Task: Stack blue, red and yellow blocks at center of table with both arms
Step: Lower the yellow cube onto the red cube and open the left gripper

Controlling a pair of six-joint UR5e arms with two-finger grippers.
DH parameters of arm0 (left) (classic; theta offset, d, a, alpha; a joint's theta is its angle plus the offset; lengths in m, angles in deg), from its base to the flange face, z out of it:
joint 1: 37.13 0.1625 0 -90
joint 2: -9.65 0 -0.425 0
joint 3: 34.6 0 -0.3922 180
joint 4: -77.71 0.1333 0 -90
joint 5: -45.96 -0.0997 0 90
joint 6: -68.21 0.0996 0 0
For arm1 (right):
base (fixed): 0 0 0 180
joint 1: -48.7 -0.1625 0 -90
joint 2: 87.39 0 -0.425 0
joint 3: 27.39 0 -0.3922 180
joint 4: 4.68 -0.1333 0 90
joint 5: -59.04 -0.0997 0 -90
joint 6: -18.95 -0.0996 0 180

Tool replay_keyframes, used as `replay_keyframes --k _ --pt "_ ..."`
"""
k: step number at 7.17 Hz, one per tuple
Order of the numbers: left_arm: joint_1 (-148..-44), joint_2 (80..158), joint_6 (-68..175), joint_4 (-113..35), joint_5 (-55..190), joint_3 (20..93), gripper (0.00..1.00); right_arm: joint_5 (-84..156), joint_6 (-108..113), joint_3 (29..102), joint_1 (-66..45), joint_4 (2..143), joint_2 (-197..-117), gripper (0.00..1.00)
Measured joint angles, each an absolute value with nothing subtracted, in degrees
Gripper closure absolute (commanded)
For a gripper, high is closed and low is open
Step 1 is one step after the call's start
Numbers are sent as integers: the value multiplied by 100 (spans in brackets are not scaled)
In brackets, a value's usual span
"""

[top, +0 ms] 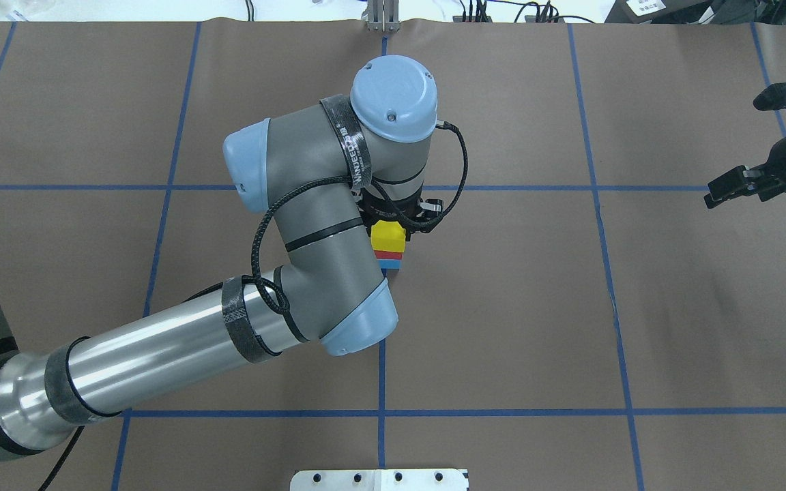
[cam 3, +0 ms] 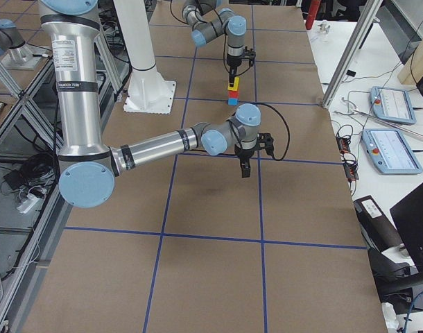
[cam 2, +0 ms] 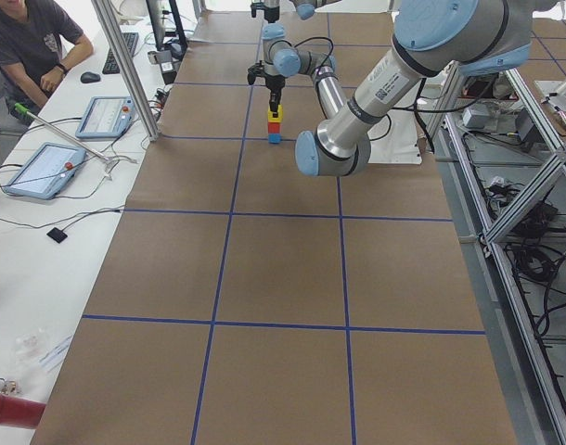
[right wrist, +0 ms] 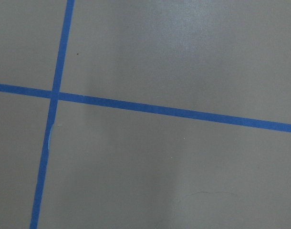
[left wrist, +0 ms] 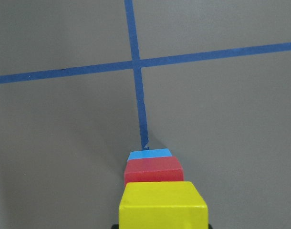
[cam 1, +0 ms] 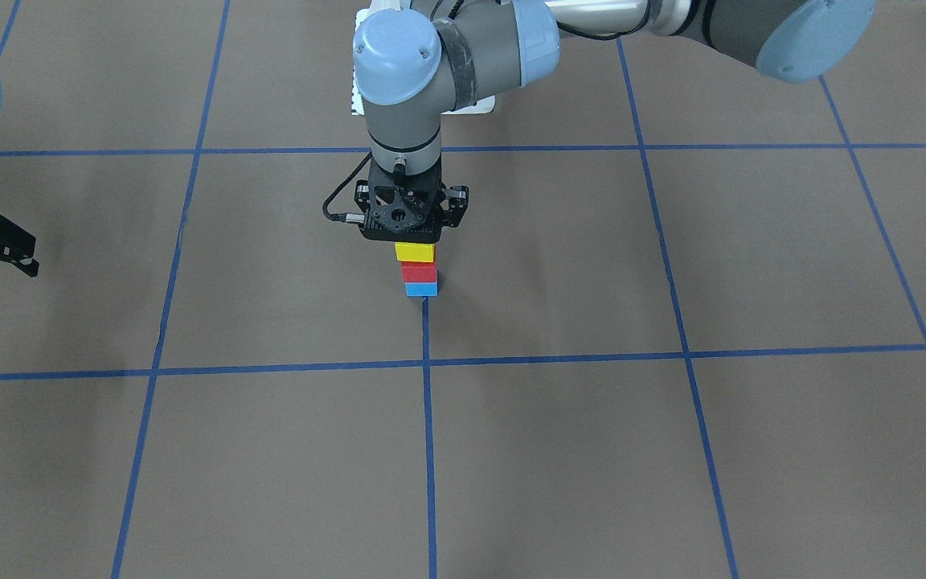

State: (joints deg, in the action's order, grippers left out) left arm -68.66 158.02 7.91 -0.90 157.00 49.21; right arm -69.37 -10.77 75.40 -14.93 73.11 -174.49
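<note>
Stacked at the centre of the desk (cam 1: 672,450), on a blue tape line (cam 1: 429,418): blue block (cam 1: 422,289) lowest, red block (cam 1: 419,273) next, yellow block (cam 1: 415,252) topmost. Right down over the yellow block: left pincer (cam 1: 413,235), about half open, gripping it. Well apart, spread wide, empty: right pincer (top: 737,150).

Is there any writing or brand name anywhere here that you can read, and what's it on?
Nothing reads clearly.
Black strap on the left arm: white lettering, too blurred to read.
Sticker on the right arm: dark print, too small to read.
Yellow block, red block, blue block: no writing shows.
</note>
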Motion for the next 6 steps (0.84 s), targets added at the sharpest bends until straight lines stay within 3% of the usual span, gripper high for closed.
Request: replay_keyframes --k 6 --pt "-6868 15798 782 -106 15664 4867 100 -6936 -1093 7569 -1502 7311 -17449 0"
